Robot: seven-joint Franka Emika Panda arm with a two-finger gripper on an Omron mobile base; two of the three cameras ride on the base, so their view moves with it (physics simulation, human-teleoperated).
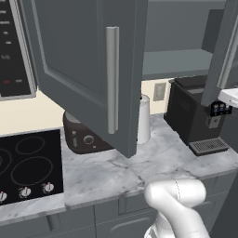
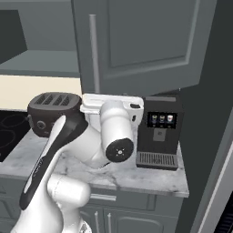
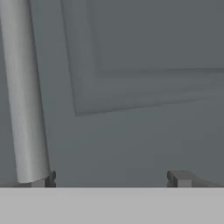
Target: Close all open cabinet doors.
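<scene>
In the left base view, a tall dark grey cabinet door with a recessed panel (image 1: 83, 60) stands swung open over the white marble desk (image 1: 139, 167), its long vertical silver bar handle (image 1: 112, 79) facing the camera. Behind its lower edge sit a dark brown toaster (image 1: 81, 137) and a white cylindrical canister (image 1: 144, 118). A black glass cooktop (image 1: 30, 165) lies at the left, a black coffee machine (image 1: 193, 116) at the right. A second dark grey cabinet door (image 1: 223, 46) hangs open at the right edge, edge-on to the camera, beside an open grey shelf (image 1: 176, 62).

In the right base view, that second door shows its panelled face above the coffee machine (image 2: 159, 129), its silver bar handle (image 2: 94, 54) along its left side. The white arm bends in front of the desk (image 2: 150, 177), its hand reaching up below the door. The toaster (image 2: 52, 111) stands at the left.

In the hand view, the door's panelled face is close ahead, with the silver handle (image 3: 24, 92) at the left. The end effector (image 3: 116, 178) is released, its two dark fingertips (image 3: 179, 178) spread wide and grasping nothing; the left tip sits just at the handle's lower end, contact unclear.
</scene>
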